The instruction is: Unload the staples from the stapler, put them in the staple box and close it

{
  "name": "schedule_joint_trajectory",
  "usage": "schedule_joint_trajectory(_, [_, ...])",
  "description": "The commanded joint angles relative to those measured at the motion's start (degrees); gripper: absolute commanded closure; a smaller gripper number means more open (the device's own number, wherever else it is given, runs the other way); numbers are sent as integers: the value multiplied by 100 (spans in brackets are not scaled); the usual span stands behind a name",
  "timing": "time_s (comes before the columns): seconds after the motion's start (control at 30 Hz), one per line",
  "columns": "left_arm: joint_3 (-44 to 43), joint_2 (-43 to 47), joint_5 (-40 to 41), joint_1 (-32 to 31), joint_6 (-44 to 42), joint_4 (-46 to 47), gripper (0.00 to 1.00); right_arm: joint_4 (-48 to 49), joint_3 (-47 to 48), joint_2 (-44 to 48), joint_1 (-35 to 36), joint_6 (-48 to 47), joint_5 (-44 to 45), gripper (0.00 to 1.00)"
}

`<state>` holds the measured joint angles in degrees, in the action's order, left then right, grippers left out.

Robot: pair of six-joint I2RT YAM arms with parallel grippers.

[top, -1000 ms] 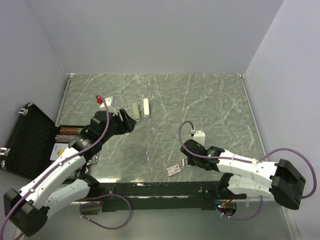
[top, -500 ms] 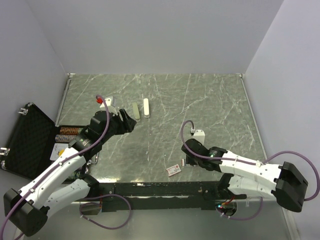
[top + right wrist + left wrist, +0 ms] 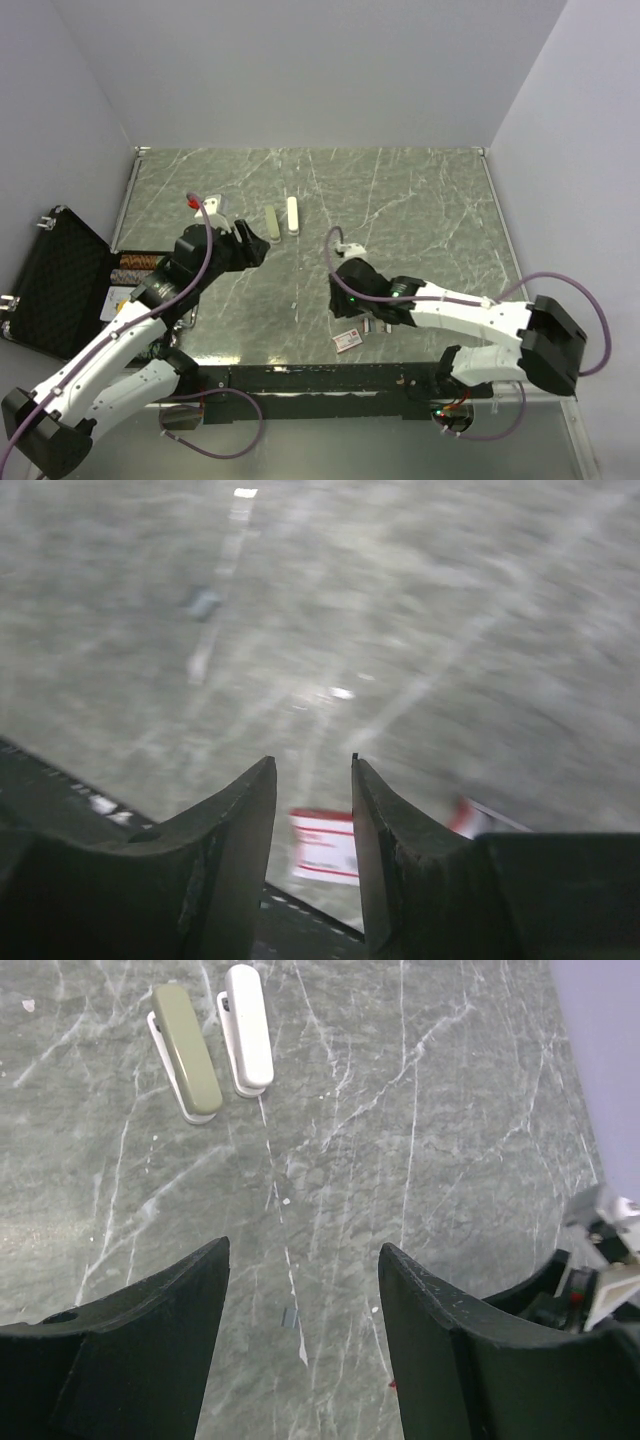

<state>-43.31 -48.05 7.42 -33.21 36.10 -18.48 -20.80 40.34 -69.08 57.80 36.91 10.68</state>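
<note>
Marbled table (image 3: 430,210): olive stapler (image 3: 186,1052), white stapler (image 3: 248,1028), staples (image 3: 290,1316), red-and-white box (image 3: 348,340).

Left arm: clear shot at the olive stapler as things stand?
Probably yes. The left gripper is open and empty, facing the olive stapler with nothing standing between them; only the white stapler lies close beside it.

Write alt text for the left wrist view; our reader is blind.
An olive stapler beside a white stapler on a marble table. The left tool, open and empty, frames a tiny grey strip.
</note>
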Motion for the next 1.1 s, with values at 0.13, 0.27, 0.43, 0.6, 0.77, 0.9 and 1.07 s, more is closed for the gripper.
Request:
schedule_joint_trajectory(0.13, [-213,516,225,-10,-252,-340,32,997,1011,-1317,460,-464,-548,52])
schedule_joint_trajectory(0.27, [-213,656,233,-10,-340,-437,32,1227,1414,-1949,460,-1026,-733,45])
schedule_joint_trajectory(0.43, [-108,876,304,-19,-367,-463,32,1052,1942,-2636,460,-1633,-778,42])
schedule_joint_trajectory(0.6, [-37,1096,409,-19,-358,-472,31,499,2469,-3084,460,-1099,-392,39])
schedule_joint_trajectory(0.77, [-28,1158,392,-19,-340,-463,30,-196,2813,-3235,504,-54,65,38])
schedule_joint_trajectory(0.9, [-28,1184,348,-10,-349,-455,30,-407,2760,-3147,565,510,189,35])
schedule_joint_trajectory(1.07, [-28,1202,286,-10,-358,-428,30,-864,3093,-3454,601,1002,277,34])
